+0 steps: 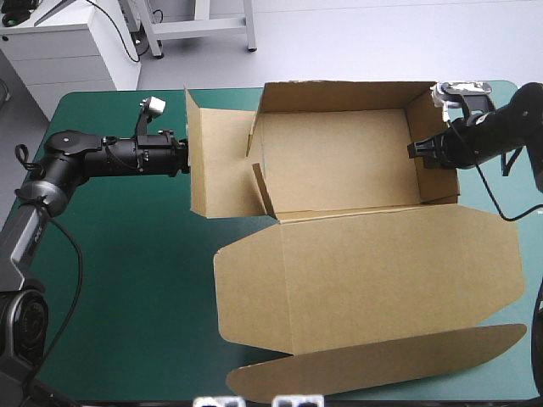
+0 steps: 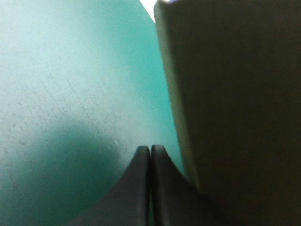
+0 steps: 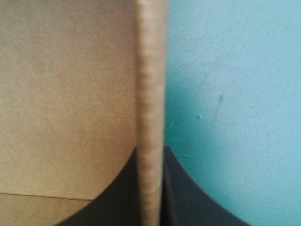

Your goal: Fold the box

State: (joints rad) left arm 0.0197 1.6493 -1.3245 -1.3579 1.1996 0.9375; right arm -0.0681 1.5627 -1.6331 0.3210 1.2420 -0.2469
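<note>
The brown box (image 1: 339, 161) stands as an open tray in the table's far half, its walls raised. Its lid (image 1: 373, 271) lies flat toward the front. The left end panel (image 1: 222, 161) is swung outward and stands upright. My left gripper (image 1: 185, 158) is shut with nothing in it, its tips at that panel's outer face. In the left wrist view the shut gripper (image 2: 150, 149) points along the cover with the board (image 2: 235, 103) close beside it. My right gripper (image 1: 417, 153) is shut on the right wall; the wall's edge (image 3: 150, 70) runs between the gripper (image 3: 150, 155) fingers.
The lid's curved tuck flap (image 1: 382, 365) reaches nearly to the table's front edge. Bare teal-green cover (image 1: 127, 280) spreads over the front left, beneath my left arm. A narrow strip of cover (image 1: 501, 203) shows beside the box's right wall.
</note>
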